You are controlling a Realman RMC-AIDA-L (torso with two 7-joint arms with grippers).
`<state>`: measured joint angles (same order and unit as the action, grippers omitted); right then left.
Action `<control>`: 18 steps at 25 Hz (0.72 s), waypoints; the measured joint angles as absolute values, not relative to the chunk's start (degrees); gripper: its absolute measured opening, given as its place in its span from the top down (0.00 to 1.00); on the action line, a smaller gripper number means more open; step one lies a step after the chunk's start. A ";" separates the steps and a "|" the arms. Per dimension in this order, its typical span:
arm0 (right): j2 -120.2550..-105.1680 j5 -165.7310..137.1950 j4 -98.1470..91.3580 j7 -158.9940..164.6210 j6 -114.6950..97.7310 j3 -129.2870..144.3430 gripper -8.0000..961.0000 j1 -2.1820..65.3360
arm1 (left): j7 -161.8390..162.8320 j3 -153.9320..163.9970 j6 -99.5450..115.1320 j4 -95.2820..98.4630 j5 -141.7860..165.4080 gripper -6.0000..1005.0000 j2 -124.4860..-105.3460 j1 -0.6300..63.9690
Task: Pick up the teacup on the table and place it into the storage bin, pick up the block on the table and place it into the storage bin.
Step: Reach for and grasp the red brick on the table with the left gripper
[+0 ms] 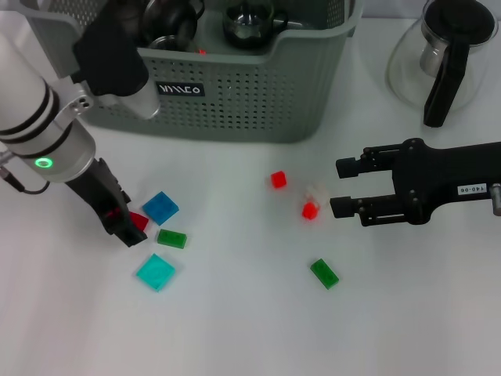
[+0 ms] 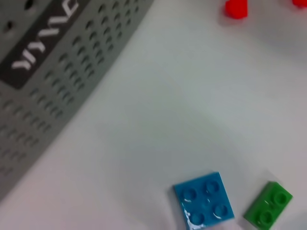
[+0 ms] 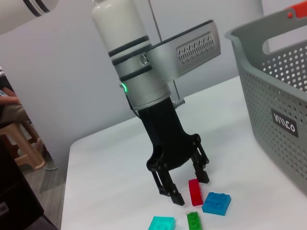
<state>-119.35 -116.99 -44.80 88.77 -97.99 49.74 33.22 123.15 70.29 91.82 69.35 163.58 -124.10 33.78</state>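
The grey-green storage bin (image 1: 235,102) stands at the back of the table, with dark glassware inside. No teacup shows on the table itself. Near the front left my left gripper (image 1: 125,227) is lowered to the table, and the right wrist view shows this left gripper (image 3: 191,189) open with a red block (image 3: 194,191) standing between its fingers. The same red block (image 1: 139,222) lies by a blue block (image 1: 160,207) and a green block (image 1: 171,238). My right gripper (image 1: 335,186) hovers open at the right, beside a small red block (image 1: 310,210).
A cyan block (image 1: 156,272), another red block (image 1: 278,179), a pale block (image 1: 315,192) and a green block (image 1: 324,273) lie scattered on the white table. A glass teapot with a black handle (image 1: 442,55) stands at the back right. The bin's label (image 2: 43,43) is close to the left wrist.
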 joint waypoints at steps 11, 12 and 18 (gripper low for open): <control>-119.28 -116.98 -44.74 88.59 -98.01 49.72 0.26 33.22 | 124.60 70.38 95.56 70.82 163.66 0.35 -124.01 32.48; -119.28 -116.99 -44.73 88.59 -98.03 49.70 0.26 33.22 | 124.74 70.37 95.79 70.91 163.66 0.35 -124.01 32.35; -119.26 -116.98 -44.73 88.59 -98.06 49.65 0.26 33.22 | 125.09 70.40 96.29 72.89 163.66 0.36 -124.20 31.02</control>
